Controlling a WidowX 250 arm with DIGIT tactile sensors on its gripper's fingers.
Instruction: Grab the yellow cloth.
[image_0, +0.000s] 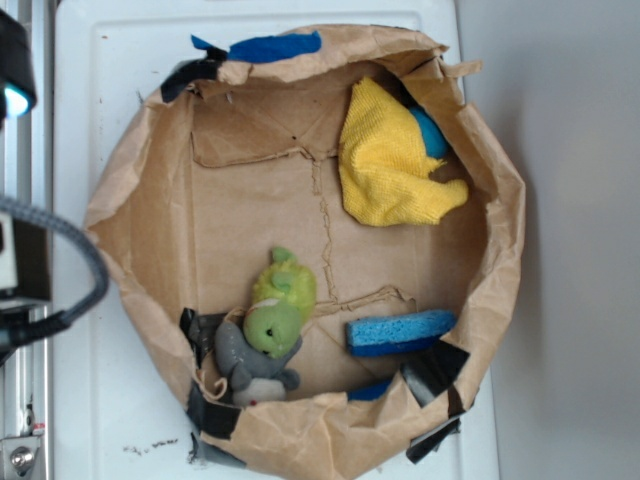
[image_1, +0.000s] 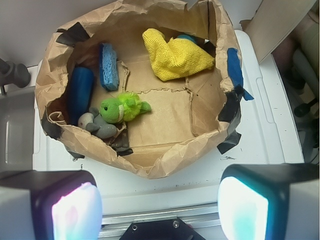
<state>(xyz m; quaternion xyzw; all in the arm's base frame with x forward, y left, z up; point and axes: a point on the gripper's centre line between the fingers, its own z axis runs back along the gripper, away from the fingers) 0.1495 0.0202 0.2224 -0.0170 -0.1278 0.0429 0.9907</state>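
Lying crumpled against the upper right wall of the brown paper bag (image_0: 140, 215) in the exterior view, the yellow cloth (image_0: 392, 160) sits well apart from the blue sponge (image_0: 400, 332) and plush toy (image_0: 268, 325). In the wrist view, the gripper (image_1: 159, 202) hangs outside the bag's near rim, fingers (image_1: 65, 205) spread apart and empty; the cloth (image_1: 175, 55) lies at the far wall.

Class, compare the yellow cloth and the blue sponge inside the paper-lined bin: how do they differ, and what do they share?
The yellow cloth is bright yellow; the blue sponge is blue. The cloth is crumpled and irregular; the sponge is a neat rectangular block. The cloth looks larger than the sponge. Both rest inside the brown paper bin near its wall, untouched by the fingers.
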